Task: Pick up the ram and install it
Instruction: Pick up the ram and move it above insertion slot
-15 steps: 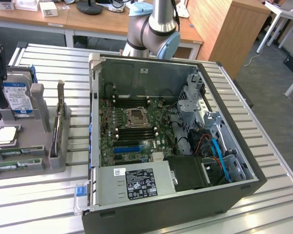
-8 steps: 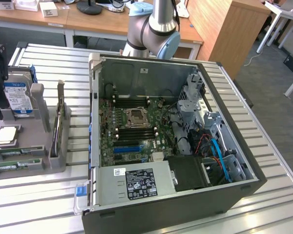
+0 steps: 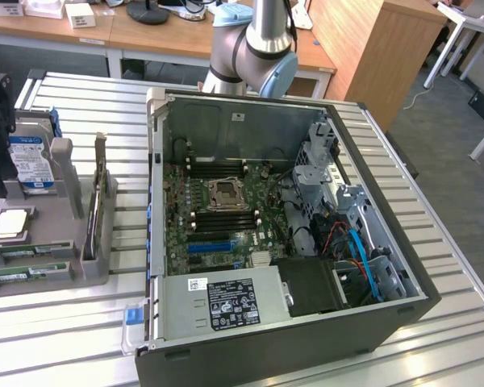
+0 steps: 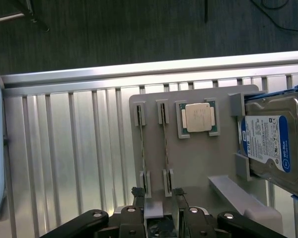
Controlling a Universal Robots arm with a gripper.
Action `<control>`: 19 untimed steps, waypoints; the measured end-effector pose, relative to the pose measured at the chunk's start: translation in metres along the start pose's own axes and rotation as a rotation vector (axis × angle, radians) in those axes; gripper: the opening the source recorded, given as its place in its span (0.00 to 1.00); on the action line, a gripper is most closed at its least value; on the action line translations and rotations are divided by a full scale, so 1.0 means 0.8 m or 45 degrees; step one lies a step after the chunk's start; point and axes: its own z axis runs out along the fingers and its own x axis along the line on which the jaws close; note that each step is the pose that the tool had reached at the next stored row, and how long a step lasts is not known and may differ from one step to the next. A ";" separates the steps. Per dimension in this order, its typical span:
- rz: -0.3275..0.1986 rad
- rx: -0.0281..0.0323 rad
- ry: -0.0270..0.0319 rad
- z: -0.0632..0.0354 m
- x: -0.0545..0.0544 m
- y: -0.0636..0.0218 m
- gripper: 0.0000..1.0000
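The claw (image 4: 156, 194) hangs open and empty above the grey plastic holder (image 4: 198, 163) on the ribbed aluminium worktop (image 4: 64, 148). The ram (image 4: 165, 144) (one of two thin green sticks) stands edgewise in its slot beside one square silver CPU (image 4: 197, 118).

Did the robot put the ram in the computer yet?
Not yet. Nothing looks done: both ram sticks sit in the grey holder, and the memory slots look empty. In hand: the gripper hovers over the holder, jaws open, holding nothing. Left: picking one up and installing it.
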 end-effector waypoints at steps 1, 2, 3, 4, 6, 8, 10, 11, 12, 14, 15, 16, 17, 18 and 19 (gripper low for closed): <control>0.000 0.0001 -0.0001 0.000 0.000 0.000 0.36; -0.001 0.0000 0.0001 0.000 0.000 -0.001 0.36; -0.001 0.0001 0.0000 0.000 0.000 -0.001 0.36; -0.001 0.0000 0.0000 0.000 0.000 -0.001 0.36; -0.001 0.0000 0.0000 0.000 0.000 -0.001 0.36; -0.002 0.0001 0.0000 0.002 0.000 -0.001 0.36; -0.003 0.0000 -0.0001 0.004 0.000 -0.001 0.36; -0.003 0.0000 0.0000 0.004 0.000 -0.001 0.36; -0.004 0.0000 0.0001 0.005 0.000 -0.001 0.36; -0.004 0.0001 0.0001 0.006 0.000 -0.001 0.36; -0.005 0.0001 0.0000 0.006 0.000 -0.001 0.36; -0.005 0.0001 0.0000 0.007 0.000 -0.001 0.36; -0.006 0.0001 0.0001 0.007 0.000 -0.001 0.36; -0.006 0.0000 0.0001 0.008 0.000 -0.001 0.36; -0.006 0.0001 0.0001 0.008 0.000 -0.001 0.36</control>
